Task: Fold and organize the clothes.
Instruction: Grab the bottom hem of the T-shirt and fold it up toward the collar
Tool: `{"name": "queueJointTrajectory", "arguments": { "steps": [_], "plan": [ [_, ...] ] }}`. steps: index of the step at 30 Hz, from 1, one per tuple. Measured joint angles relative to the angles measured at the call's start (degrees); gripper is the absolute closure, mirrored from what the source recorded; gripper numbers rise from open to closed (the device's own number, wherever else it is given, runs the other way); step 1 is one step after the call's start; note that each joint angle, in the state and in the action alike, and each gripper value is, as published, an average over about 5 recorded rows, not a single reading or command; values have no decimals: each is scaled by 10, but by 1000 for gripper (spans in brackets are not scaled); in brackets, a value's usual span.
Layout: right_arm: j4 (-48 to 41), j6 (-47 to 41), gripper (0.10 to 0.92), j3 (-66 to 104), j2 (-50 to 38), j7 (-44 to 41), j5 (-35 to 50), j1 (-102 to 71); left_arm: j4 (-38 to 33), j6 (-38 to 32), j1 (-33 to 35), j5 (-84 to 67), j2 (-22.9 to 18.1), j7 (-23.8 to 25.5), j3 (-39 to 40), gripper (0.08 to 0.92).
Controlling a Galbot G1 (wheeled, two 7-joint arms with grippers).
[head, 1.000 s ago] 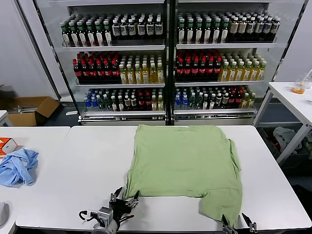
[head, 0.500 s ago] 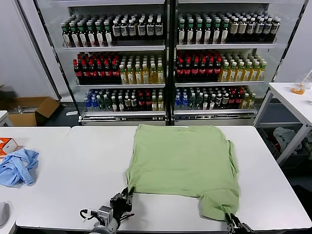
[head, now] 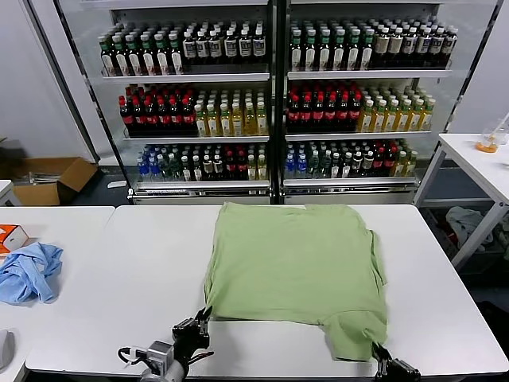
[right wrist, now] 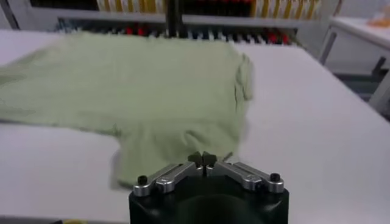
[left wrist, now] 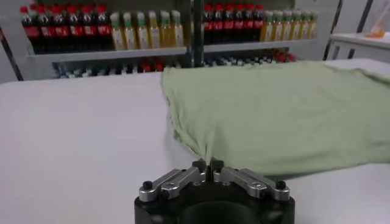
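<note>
The light green shirt (head: 294, 263) lies spread flat on the white table (head: 119, 278), with one flap hanging toward the near right corner. My left gripper (head: 202, 316) is at the shirt's near left corner, shut on the fabric; the left wrist view shows the cloth (left wrist: 274, 109) puckered up into the closed fingertips (left wrist: 207, 165). My right gripper (head: 377, 351) is at the near right corner of the flap. In the right wrist view its fingertips (right wrist: 204, 159) are pressed together on the shirt's (right wrist: 140, 85) edge. No buttons or print show on the shirt's upper side.
A crumpled light blue cloth (head: 30, 270) and an orange box (head: 9, 237) lie at the table's far left. A glass-door cooler full of bottles (head: 270, 95) stands behind the table. Another white table (head: 481, 163) stands to the right.
Both grippers went from open to shut on the shirt's near corners. The near right flap has drawn slightly away from the table's front edge, and the left corner has puckered.
</note>
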Motion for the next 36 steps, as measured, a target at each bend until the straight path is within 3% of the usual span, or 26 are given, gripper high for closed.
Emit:
{"name": "queueJointTrajectory", "arguments": {
  "steps": [8, 16, 26, 36],
  "plan": [
    [17, 3, 920, 40, -30, -1, 28, 28, -54, -5, 34, -16, 16, 2, -29, 872],
    [-23, -7, 920, 29, -67, 1, 50, 118, -70, -4, 29, -37, 45, 7, -44, 879],
    [-103, -23, 920, -30, -105, -3, 53, 255, -20, -4, -35, -49, 83, 10, -26, 889],
    [-163, -28, 920, -82, -124, -13, 42, 348, 55, -13, -129, -67, 94, 2, 18, 889]
  ]
}}
